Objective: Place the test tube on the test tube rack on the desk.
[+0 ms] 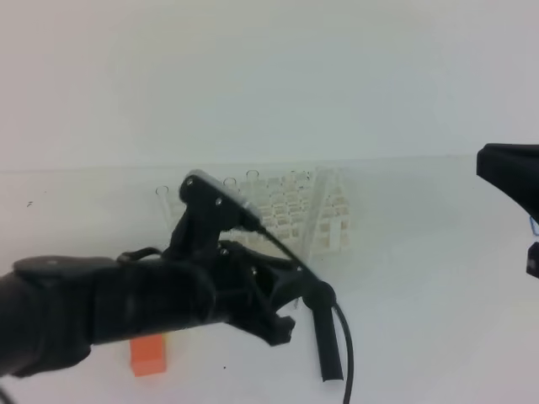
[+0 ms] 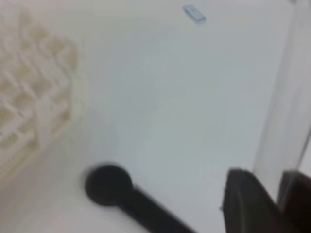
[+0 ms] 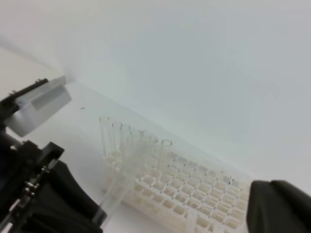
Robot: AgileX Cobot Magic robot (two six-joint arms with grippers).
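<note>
In the left wrist view my left gripper (image 2: 274,191) is shut on the test tube (image 2: 286,97), a clear glass tube that rises between the two dark fingers (image 2: 245,199). The right wrist view shows the same test tube (image 3: 121,182) tilted, its upper end leaning over the near left part of the white lattice test tube rack (image 3: 194,194). That test tube rack (image 1: 295,215) stands on the white desk (image 1: 421,278) just behind my left arm. My right gripper (image 1: 509,172) hangs at the right edge, away from the rack; only a dark part of it shows.
Several clear tubes (image 3: 112,133) stand upright along the rack's left end. A black club-shaped object (image 1: 327,337) lies on the desk close under my left gripper. An orange block (image 1: 148,353) sits at the front left. A small blue-rimmed tag (image 2: 194,13) lies farther off.
</note>
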